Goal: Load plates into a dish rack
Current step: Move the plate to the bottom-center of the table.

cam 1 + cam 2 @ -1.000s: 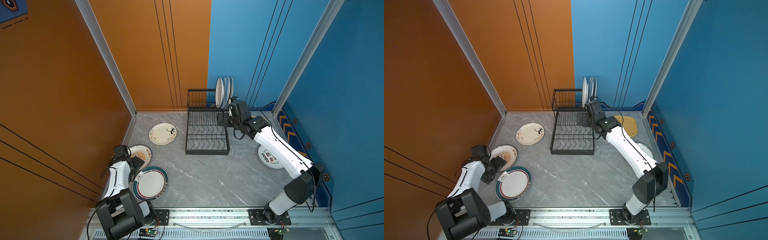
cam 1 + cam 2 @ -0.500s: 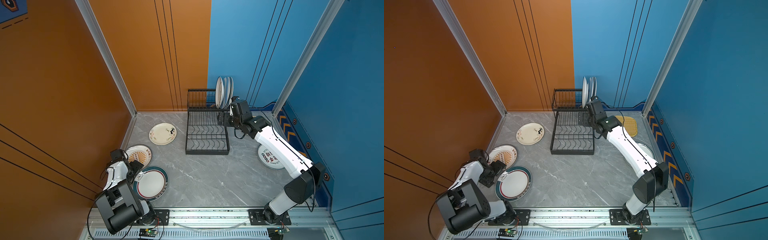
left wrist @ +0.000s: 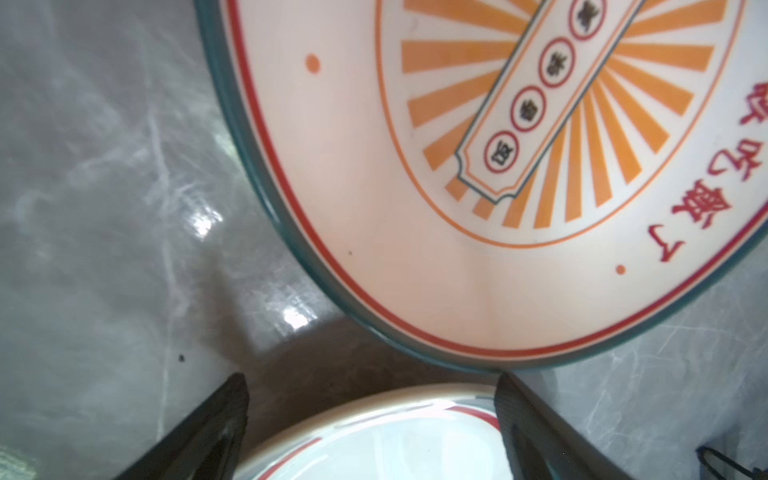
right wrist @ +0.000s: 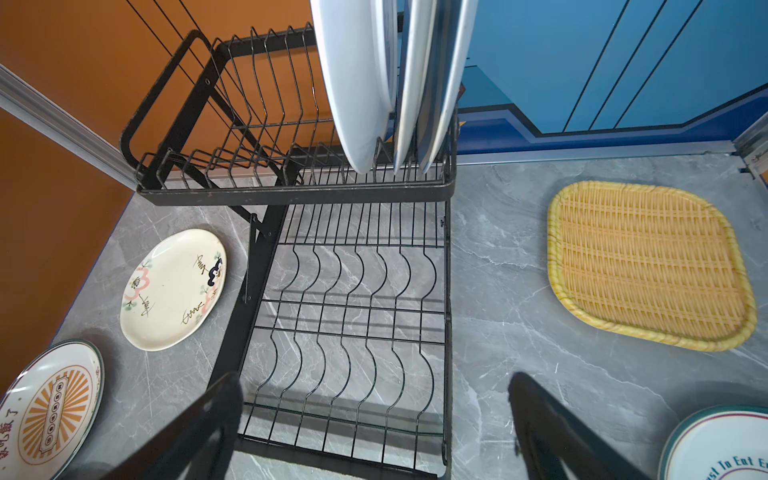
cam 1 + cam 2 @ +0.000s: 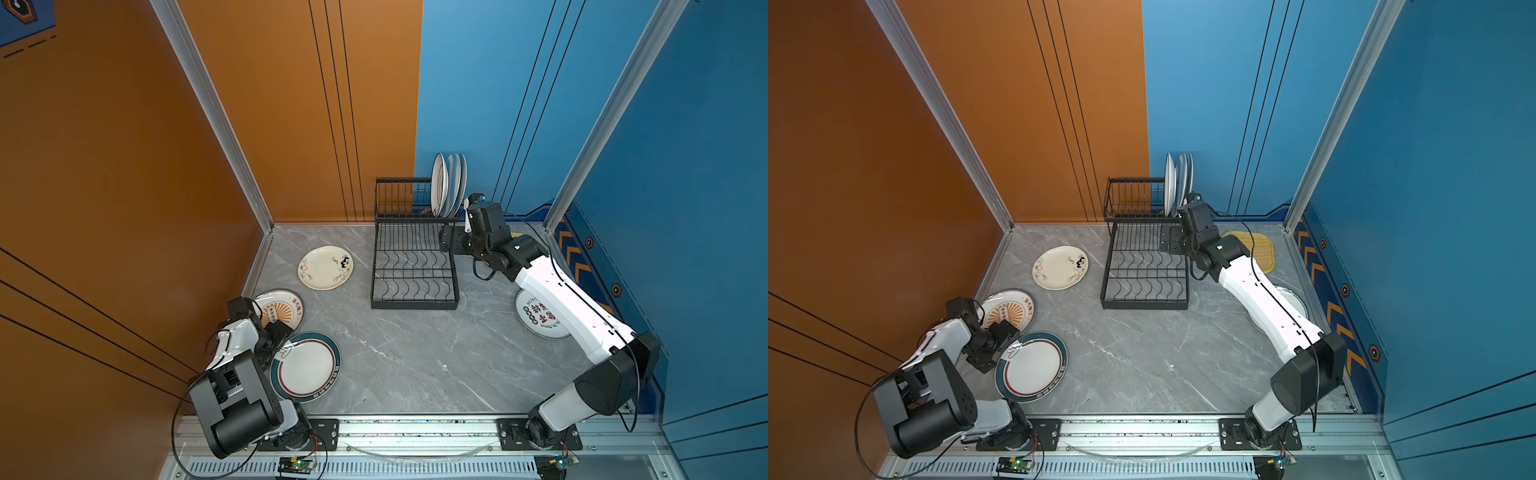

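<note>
Woven tray (image 5: 516,235) mostly hidden behind right arm (image 5: 557,291) (sliver shows); lettered plate (image 5: 1295,300) largely under same arm.

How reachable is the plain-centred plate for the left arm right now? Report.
Probably yes. The left claw is open at the rim of the plain-centred plate, which shows between its fingers in the wrist view. Nothing lies on the plate; the sunburst plate sits beside it, apart.

Orange wall panels (image 5: 291,104) meet blue wall panels (image 5: 478,83) in the middle of the rear wall, framed by aluminium posts (image 5: 208,104). Light glints off the grey marble-patterned desk (image 5: 415,365), fronted by a metal rail (image 5: 415,428).
</note>
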Robot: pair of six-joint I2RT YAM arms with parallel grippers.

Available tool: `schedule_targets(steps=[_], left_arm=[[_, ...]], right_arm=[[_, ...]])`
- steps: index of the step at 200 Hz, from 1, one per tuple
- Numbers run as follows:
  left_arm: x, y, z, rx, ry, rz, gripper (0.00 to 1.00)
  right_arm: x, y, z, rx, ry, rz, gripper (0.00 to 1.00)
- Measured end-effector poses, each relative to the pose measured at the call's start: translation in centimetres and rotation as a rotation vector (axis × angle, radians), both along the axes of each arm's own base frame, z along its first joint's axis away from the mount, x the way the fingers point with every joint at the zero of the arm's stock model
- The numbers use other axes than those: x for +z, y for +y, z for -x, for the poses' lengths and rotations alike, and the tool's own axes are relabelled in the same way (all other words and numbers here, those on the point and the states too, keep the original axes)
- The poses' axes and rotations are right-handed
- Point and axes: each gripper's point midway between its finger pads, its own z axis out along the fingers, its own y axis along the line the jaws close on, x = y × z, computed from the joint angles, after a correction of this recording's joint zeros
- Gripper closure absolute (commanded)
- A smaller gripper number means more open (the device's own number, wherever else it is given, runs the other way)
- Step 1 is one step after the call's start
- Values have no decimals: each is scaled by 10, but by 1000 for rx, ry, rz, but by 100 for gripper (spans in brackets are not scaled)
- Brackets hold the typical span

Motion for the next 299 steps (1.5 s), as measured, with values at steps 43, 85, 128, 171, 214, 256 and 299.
schedule_targets(steps=[43, 85, 128, 171, 214, 256, 299], left_arm=[[-4, -33, -6, -87, 1, 46, 7], [-6, -63, -8, -144, 5, 70, 7], [-2, -86, -13, -188, -17, 114, 3], [11, -70, -1, -140, -11, 66, 2], [9, -61, 14, -113, 78, 29, 2], [6, -63, 19, -91, 106, 43, 2], [7, -75, 15, -99, 84, 76, 2]], right_arm=[[-5, -3, 5, -1, 6, 3, 0], [-13, -6, 11, -5, 22, 7, 0], [-15, -8, 15, -14, 20, -9, 0], [-19, -15, 22, -27, 20, -9, 0], [-16, -23, 28, -44, 6, -8, 0], [-9, -35, 32, -70, -12, -24, 0], [-8, -43, 29, -87, -14, -27, 0]])
